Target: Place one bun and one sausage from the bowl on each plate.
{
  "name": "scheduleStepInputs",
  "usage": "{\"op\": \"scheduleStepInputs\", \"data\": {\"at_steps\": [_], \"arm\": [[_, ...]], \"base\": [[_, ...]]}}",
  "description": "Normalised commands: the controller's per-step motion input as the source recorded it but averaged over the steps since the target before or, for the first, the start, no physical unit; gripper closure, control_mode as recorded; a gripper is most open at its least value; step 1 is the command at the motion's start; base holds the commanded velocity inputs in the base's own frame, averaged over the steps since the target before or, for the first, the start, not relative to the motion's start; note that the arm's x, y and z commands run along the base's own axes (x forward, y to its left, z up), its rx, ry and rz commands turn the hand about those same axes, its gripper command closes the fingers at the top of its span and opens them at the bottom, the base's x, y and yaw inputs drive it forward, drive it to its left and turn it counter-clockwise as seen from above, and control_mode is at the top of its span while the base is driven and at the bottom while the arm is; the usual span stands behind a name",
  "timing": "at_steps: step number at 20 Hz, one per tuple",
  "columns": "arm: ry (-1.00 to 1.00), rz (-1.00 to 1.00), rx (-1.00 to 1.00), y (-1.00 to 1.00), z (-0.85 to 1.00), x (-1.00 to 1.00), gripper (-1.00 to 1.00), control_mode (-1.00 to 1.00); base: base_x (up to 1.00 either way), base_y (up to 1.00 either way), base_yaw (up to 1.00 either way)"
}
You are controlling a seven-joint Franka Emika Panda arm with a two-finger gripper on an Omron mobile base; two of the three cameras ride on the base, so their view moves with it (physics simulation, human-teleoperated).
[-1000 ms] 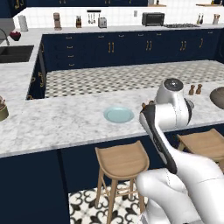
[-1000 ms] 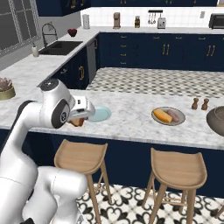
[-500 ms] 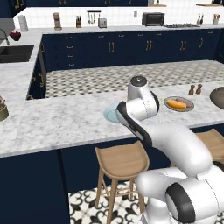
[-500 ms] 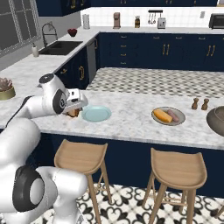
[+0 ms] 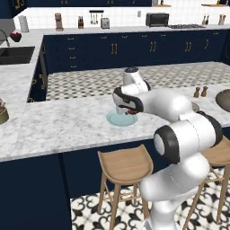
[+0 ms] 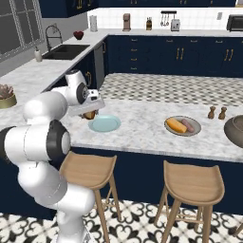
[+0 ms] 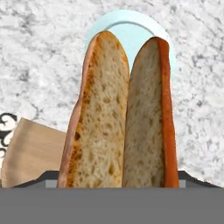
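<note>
Pale blue, the plate (image 6: 104, 123) sits near the counter's front edge, and the gripper (image 5: 127, 109), which a second ago hung off to one side, now hangs right above it, pinching the split bun (image 7: 120, 111). The tan plate (image 6: 182, 126) already holds a bun and sausage; the bowl (image 6: 236, 131) sits well apart at the counter's right end. Setting this bun down looks like the next step.

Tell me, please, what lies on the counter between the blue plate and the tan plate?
Nothing: in the right base view, only bare marble counter lies between the blue plate and the tan plate.
</note>
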Motion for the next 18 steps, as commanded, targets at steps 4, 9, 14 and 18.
{"op": "scheduleStepInputs", "data": {"at_steps": [4, 9, 14, 18], "arm": [[0.12, 0.02, 0.00, 0.00, -0.44, 0.95, 1.00, -1.00], [0.00, 0.01, 0.07, 0.05, -0.82, 0.71, 1.00, -1.00], [0.00, 0.02, 0.10, 0.14, -0.44, 0.49, 1.00, -1.00], [0.03, 0.00, 0.00, 0.12, -0.46, 0.41, 1.00, -1.00]], "base": [[0.00, 0.00, 0.00], [0.00, 0.00, 0.00], [0.00, 0.00, 0.00], [0.00, 0.00, 0.00]]}}
